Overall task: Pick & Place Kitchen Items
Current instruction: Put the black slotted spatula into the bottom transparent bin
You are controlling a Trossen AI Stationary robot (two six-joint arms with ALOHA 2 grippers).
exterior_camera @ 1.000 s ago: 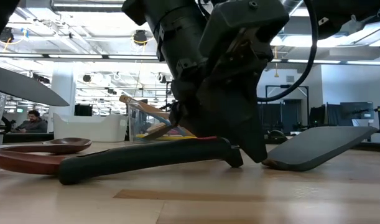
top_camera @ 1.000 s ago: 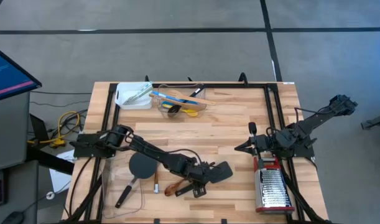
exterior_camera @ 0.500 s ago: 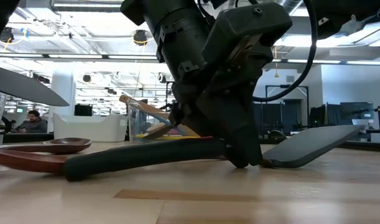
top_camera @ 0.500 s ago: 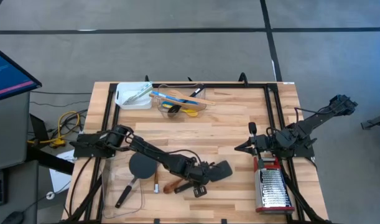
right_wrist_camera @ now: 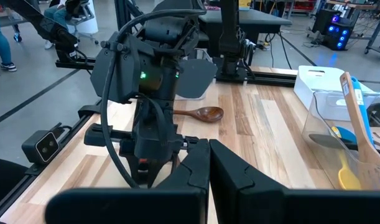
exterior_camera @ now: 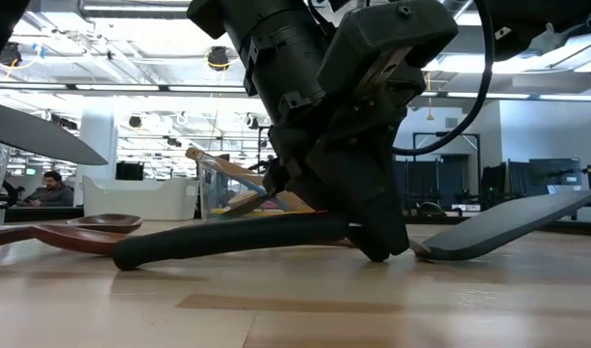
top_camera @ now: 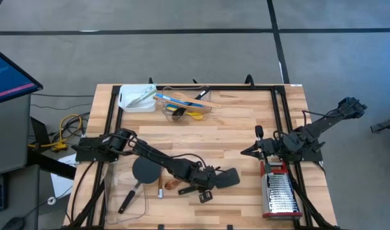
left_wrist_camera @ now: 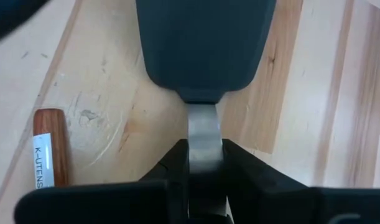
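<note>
Wooden planks make up the bench (top_camera: 233,121), framed by black rails, with grey floor all round and a monitor off at 9 o'clock. Beyond it the low view shows a bright workshop where a person sits at a desk far off.

From 9 o'clock the left arm reaches low across the planks to about 6 o'clock, where its left pincer (top_camera: 204,181) is clamped on the metal neck of a dark grey spatula (top_camera: 228,178); the left wrist view shows both fingers (left_wrist_camera: 175,163) pressed against that neck just behind the blade. The spatula's blade points toward 3 o'clock.

At 3 o'clock the right arm waits, its right pincer (top_camera: 253,151) closed on nothing, just above a steel grater (top_camera: 278,191) lying at 4 o'clock.

At 12 o'clock sit a white tray (top_camera: 126,103) and, beside it, a clear tub (top_camera: 207,108) holding blue, yellow and wooden utensils.

Near 7 o'clock lies a round black spatula (top_camera: 142,173). A brown wooden spoon (top_camera: 170,184) rests just beside the left pincer, and a small wood-handled tool (top_camera: 160,188) lies between the spoon and the round spatula.
</note>
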